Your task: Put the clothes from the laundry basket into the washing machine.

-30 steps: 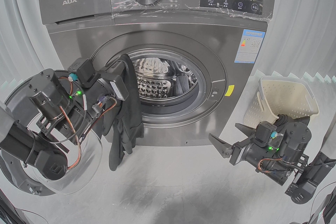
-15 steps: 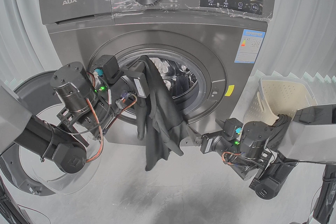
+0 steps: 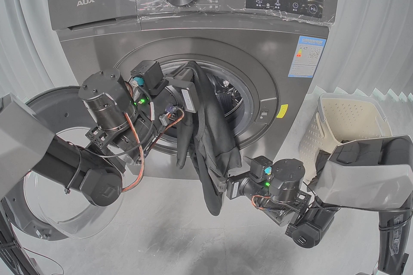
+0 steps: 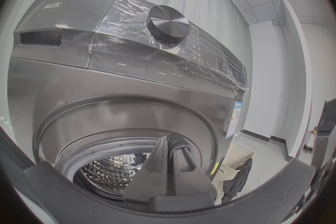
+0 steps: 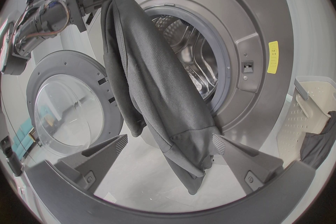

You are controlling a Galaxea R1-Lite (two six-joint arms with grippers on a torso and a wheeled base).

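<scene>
Left wrist view: garment between fingers

Matt cloth garment, brushed-metal washing machine

Head high, wrists close, all facing the washing machine.

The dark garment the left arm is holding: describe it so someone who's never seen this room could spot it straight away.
Find the grey front-loading washing machine with its round door swung open. Before the drum opening, a long dark grey garment hangs from the left gripper's shut fingers. Unlike the other dark garment, draped over the cream laundry basket's rim, this one dangles in mid-air.
</scene>
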